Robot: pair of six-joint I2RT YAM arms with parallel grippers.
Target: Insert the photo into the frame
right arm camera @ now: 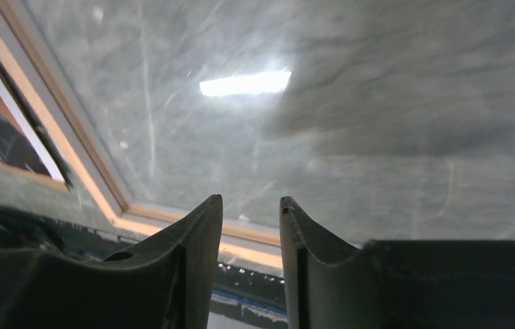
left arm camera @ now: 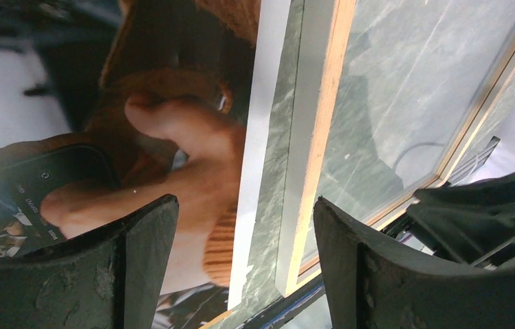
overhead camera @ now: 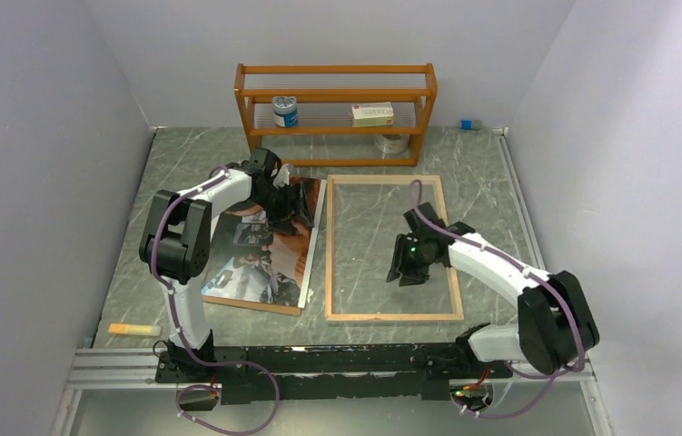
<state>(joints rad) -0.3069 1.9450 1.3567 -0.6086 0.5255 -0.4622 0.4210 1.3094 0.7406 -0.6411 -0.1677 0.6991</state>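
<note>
From up top, the frame (overhead camera: 328, 254) lay flat on the table (overhead camera: 482, 163), with the photo (overhead camera: 260, 259) just beside its left rim. My left claw (overhead camera: 293, 211) hung over the photo's right edge and my right claw (overhead camera: 405, 271) over the pane. Left wrist cam: left claw spread wide, gripping nothing. Right wrist cam: right claw's fingers narrowly parted, nothing between them.

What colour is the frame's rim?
Light wood on the frame, clearest from the top external view.
</note>
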